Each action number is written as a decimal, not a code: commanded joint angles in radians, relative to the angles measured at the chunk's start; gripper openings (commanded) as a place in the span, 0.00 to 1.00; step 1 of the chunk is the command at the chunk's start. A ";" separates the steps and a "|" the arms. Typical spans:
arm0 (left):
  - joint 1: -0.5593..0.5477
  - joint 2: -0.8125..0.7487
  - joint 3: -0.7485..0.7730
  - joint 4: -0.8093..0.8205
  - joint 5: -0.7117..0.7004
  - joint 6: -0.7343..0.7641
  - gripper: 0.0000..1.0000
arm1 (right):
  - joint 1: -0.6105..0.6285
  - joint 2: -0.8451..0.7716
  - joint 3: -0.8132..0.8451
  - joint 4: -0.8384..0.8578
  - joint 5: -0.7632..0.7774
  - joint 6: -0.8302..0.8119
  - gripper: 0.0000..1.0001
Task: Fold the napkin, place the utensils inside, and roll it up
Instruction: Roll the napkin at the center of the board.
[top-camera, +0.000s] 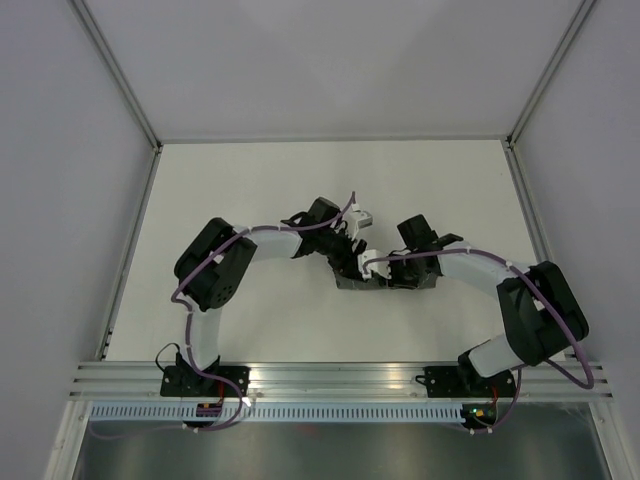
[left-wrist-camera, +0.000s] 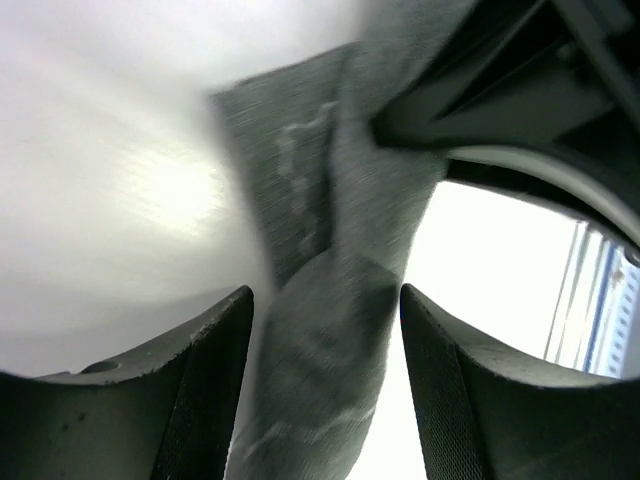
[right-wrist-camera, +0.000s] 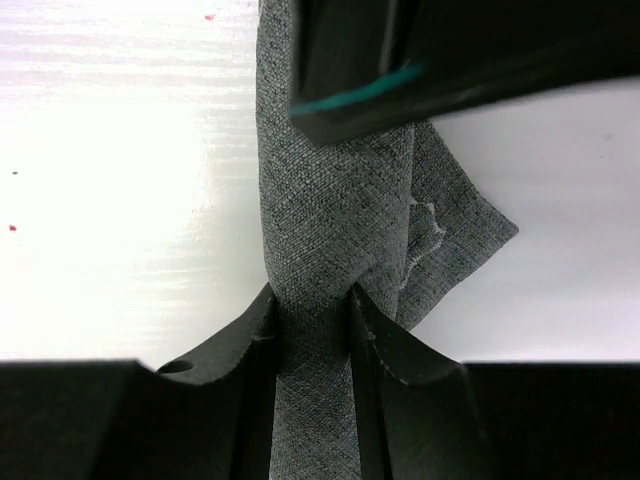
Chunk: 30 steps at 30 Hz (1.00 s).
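The dark grey napkin (right-wrist-camera: 330, 200) is rolled into a narrow tube with a loose hemmed corner sticking out to one side. In the top view only a small grey patch of the napkin (top-camera: 350, 283) shows under the two grippers at mid-table. My right gripper (right-wrist-camera: 312, 330) is shut on the roll, with both fingers pressed against it. My left gripper (left-wrist-camera: 325, 390) is open, its fingers straddling the roll (left-wrist-camera: 320, 340) with a gap on one side. In the top view the left gripper (top-camera: 350, 250) and the right gripper (top-camera: 372, 268) meet over the napkin. The fork is hidden.
The white table (top-camera: 250, 190) is walled by pale panels on the left, back and right. A metal rail (top-camera: 330, 375) runs along the near edge by the arm bases. Part of the left gripper's body (right-wrist-camera: 400, 60) hangs over the roll in the right wrist view.
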 joint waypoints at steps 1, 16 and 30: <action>0.034 -0.032 -0.054 -0.023 -0.178 -0.102 0.67 | -0.049 0.071 0.043 -0.233 -0.036 -0.032 0.16; 0.050 -0.455 -0.407 0.436 -0.692 -0.178 0.68 | -0.158 0.470 0.443 -0.639 -0.165 -0.191 0.16; -0.341 -0.354 -0.585 0.925 -0.822 0.488 0.82 | -0.177 0.717 0.730 -0.788 -0.165 -0.178 0.16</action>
